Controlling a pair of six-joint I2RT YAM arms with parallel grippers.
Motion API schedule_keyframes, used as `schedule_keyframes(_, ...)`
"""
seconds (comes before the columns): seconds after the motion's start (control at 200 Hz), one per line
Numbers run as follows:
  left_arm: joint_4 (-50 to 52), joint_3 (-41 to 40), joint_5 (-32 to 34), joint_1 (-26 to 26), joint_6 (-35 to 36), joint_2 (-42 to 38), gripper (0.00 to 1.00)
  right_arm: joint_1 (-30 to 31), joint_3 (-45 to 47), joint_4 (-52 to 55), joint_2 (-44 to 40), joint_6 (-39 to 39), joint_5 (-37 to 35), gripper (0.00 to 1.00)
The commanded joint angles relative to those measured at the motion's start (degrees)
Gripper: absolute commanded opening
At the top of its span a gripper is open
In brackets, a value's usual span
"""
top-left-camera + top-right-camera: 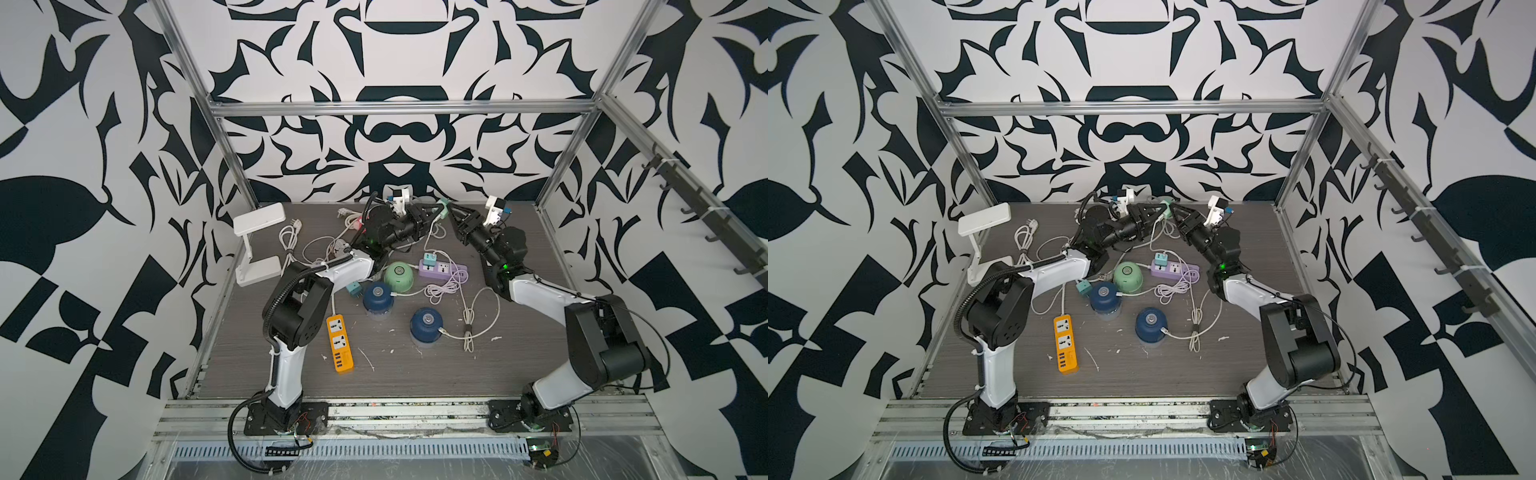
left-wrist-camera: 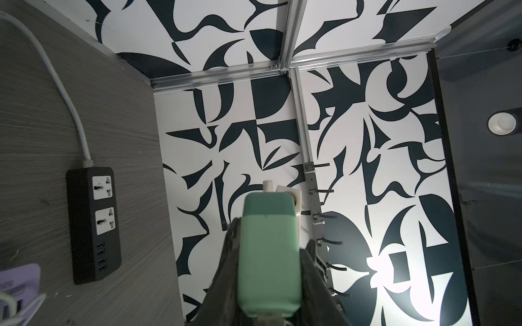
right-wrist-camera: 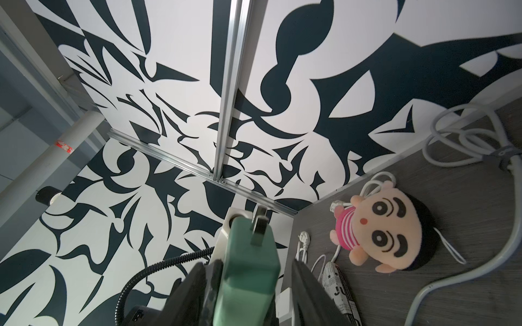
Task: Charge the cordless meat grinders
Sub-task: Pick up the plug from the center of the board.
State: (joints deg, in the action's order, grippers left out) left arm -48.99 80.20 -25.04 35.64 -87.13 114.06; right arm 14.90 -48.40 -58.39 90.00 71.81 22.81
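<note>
Orange plastic lies nearest: the orange power strip [image 1: 340, 344] rests flat on the grey table [image 1: 415, 374], well closer to the arm bases than the purple power strip [image 1: 442, 269] and off to its left. The near dark blue grinder [image 1: 426, 325] stands upright on the base side of the purple power strip, silver button up, with the plug end of a white cable [image 1: 465, 328] just beside its wall. The second dark blue grinder [image 1: 377, 298] stands upright to the left of the purple strip and slightly nearer the bases. The mint green grinder [image 1: 398, 277] stands just left of the strip's left end. A plugged teal adapter [image 1: 429, 259] sits in that same end, and a loose teal adapter [image 1: 354, 288] lies further left, beside the left forearm.

Beyond the purple strip, near the table's far edge, both grippers meet at the held adapter [image 1: 443, 204], a mint block with a darker teal end, raised off the table. The left gripper [image 2: 271, 237] is clamped on its body, both fingers [image 2: 226, 268] pressed to its sides. The right gripper [image 3: 251, 282] stands partly open around the end with the metal prong [image 3: 258, 228]: one finger [image 3: 203, 282] lies close against the adapter, while the other stands clear, with a gap showing.

A black power strip [image 2: 94, 223] lies flat near the purple strip's end, and a plush doll [image 3: 389, 234] lies on the table by the far wall
</note>
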Motion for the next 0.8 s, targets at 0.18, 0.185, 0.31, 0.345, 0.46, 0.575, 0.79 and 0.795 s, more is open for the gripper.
schedule_keyframes(0.18, -4.97, -1.54, -1.19, -0.13, -1.46, -2.61, 0.00, 0.84, -3.63, -3.50, 0.28, -0.71, 0.66, 0.46)
schedule_keyframes(0.185, -5.02, -1.58, -1.17, -0.13, -1.46, -2.61, 0.00, 0.84, -3.72, -3.53, 0.27, -0.66, 0.62, 0.46)
schedule_keyframes(0.31, -5.68, -2.22, -0.93, -0.13, -1.77, -2.79, 0.00, 0.84, -3.42, -3.66, 0.28, -0.66, -0.50, 0.43)
schedule_keyframes(0.345, -5.97, -2.33, -0.86, -0.13, -1.89, -2.88, 0.00, 0.84, -3.20, -3.75, 0.24, -0.71, -1.04, 0.43)
schedule_keyframes(0.46, -6.38, -2.52, -0.66, -0.13, -2.00, -3.05, 0.00, 0.84, -3.02, -4.28, 0.27, -0.35, -1.44, 0.46)
schedule_keyframes(0.575, -6.33, -2.41, -0.56, -0.13, -1.99, -3.14, 0.00, 0.83, -2.77, -4.54, 0.18, -0.20, -1.36, 0.48)
schedule_keyframes(0.79, -6.47, -2.70, -0.21, -0.13, -1.90, -3.35, 0.00, 0.84, -2.80, -5.11, 0.37, -0.05, -0.94, 0.51)
schedule_keyframes(0.795, -6.47, -2.65, -0.24, -0.13, -1.90, -3.33, 0.00, 0.84, -2.77, -5.18, 0.41, -0.03, -0.93, 0.51)
